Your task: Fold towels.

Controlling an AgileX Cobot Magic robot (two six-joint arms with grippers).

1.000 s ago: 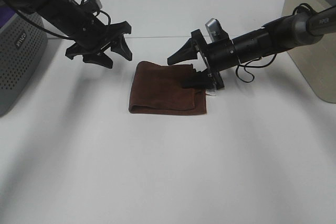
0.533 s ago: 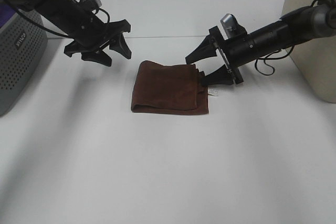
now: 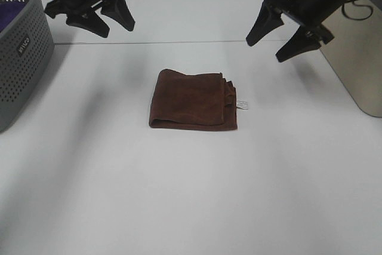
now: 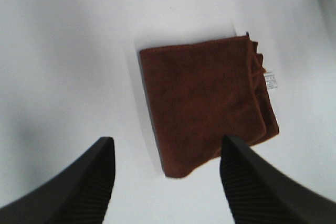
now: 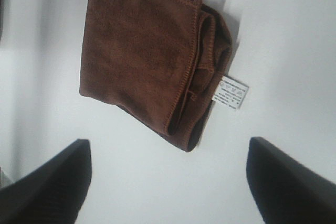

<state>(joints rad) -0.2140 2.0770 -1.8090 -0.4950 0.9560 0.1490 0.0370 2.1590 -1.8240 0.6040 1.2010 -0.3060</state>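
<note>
robotics lab test bench, not a home. plain white table [image 3: 191, 207] under two black robot arms, cables looped along them. left gripper [image 3: 117, 28] and right gripper [image 3: 264, 51] hang over it. grey perforated plastic basket [image 3: 24, 58] sits outboard of the left gripper, beige box [image 3: 358, 70] outboard of the right gripper. flat indoor light, soft shadows.

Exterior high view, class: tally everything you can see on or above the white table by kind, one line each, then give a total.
Brown folded towel: 1
Black grippers, left gripper and right gripper, both open: 2
Grey perforated basket: 1
Large beige object at the right edge: 1
Total: 5
</note>
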